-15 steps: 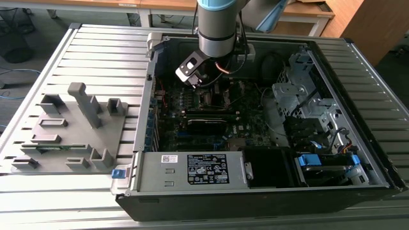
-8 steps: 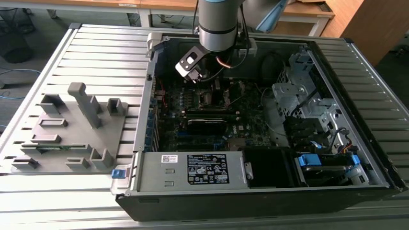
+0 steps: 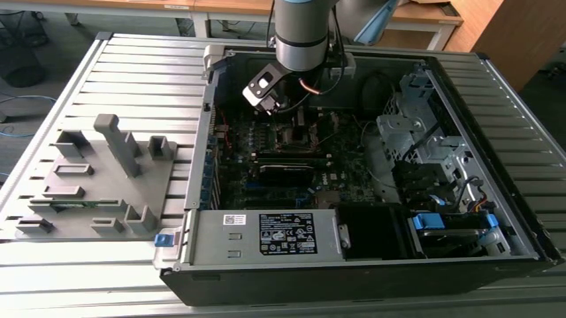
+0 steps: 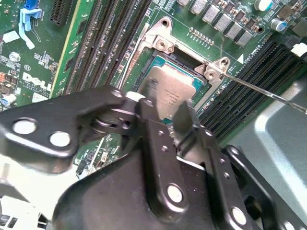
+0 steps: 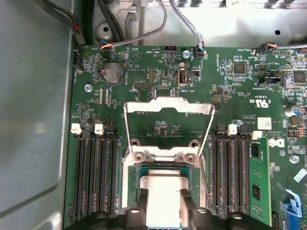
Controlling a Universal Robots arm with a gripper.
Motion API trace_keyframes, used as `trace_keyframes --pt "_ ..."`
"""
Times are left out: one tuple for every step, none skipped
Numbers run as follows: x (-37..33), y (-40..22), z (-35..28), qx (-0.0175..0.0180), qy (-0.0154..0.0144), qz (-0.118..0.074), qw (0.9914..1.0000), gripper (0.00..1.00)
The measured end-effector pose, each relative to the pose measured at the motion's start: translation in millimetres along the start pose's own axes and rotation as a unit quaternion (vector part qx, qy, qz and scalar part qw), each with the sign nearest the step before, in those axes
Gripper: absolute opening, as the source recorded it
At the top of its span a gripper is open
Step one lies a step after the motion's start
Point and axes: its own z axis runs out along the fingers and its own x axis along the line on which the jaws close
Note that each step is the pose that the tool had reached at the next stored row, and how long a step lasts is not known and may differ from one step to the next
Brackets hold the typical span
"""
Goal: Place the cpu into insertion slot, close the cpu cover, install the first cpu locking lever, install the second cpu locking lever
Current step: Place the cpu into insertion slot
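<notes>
The cpu (image 5: 163,189) lies flat in the insertion slot (image 4: 160,61), its dull grey top (image 4: 168,88) showing in both wrist views. My gripper (image 5: 164,199) hangs just over it, black fingers (image 4: 184,120) apart with the chip showing in the gap; I cannot tell whether they touch it. The cpu cover (image 5: 168,103), a silvery frame with a cut-out middle, stands swung open beyond the slot. One thin wire locking lever (image 4: 264,91) sticks out sideways, unlatched. In the exterior view the arm (image 3: 301,40) reaches down into the open computer case over the slot (image 3: 292,136).
Long black memory slots (image 5: 91,172) flank the socket on both sides. The grey power supply box (image 3: 283,235) sits at the case front, a drive cage (image 3: 425,139) on the exterior view's right. A grey fixture plate (image 3: 97,179) lies on the exterior view's left.
</notes>
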Motion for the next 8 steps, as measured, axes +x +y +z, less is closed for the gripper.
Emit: trace_keyframes --pt "0.0 0.0 0.0 0.0 0.0 0.0 1.0 0.35" --pt "0.0 0.0 -0.1 0.0 0.0 0.0 1.0 0.29" --pt "0.0 0.0 -0.1 0.0 0.0 0.0 1.0 0.29" --pt "0.0 0.0 -0.1 0.0 0.0 0.0 1.0 0.23" --pt "0.0 0.0 -0.1 0.0 0.0 0.0 1.0 0.17" --pt "0.0 0.0 -0.1 0.0 0.0 0.0 1.0 0.17" --pt "0.0 0.0 -0.2 0.0 0.0 0.0 1.0 0.11" --pt "0.0 0.0 -0.2 0.0 0.0 0.0 1.0 0.11"
